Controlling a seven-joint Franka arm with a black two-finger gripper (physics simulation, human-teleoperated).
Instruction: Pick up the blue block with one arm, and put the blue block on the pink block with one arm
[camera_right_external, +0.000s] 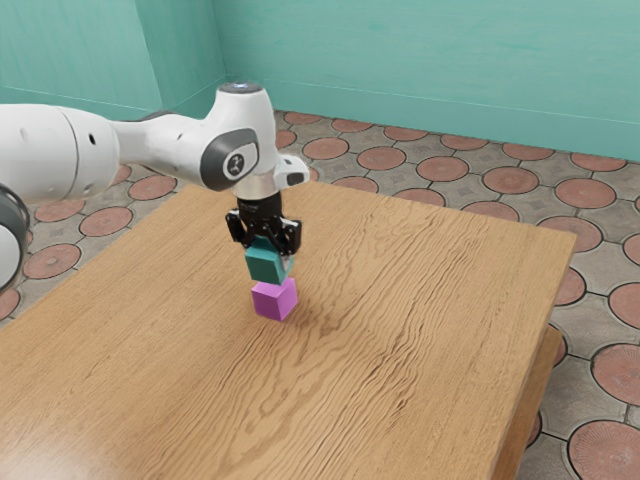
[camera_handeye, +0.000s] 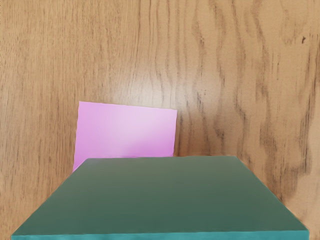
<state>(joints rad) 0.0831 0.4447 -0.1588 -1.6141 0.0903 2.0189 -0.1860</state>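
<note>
A robot arm's black fingers (camera_right_external: 289, 240) gripped the blue block (camera_right_external: 266, 264) from both sides, holding it at twelve o'clock of the pink block (camera_right_external: 274, 299) on the wooden tabletop (camera_right_external: 420, 300). Placing was in hand, and the next move likely called for a straight lowering, then release. Whether the blocks touched was unclear, and the blue block hid part of the pink one.
</note>
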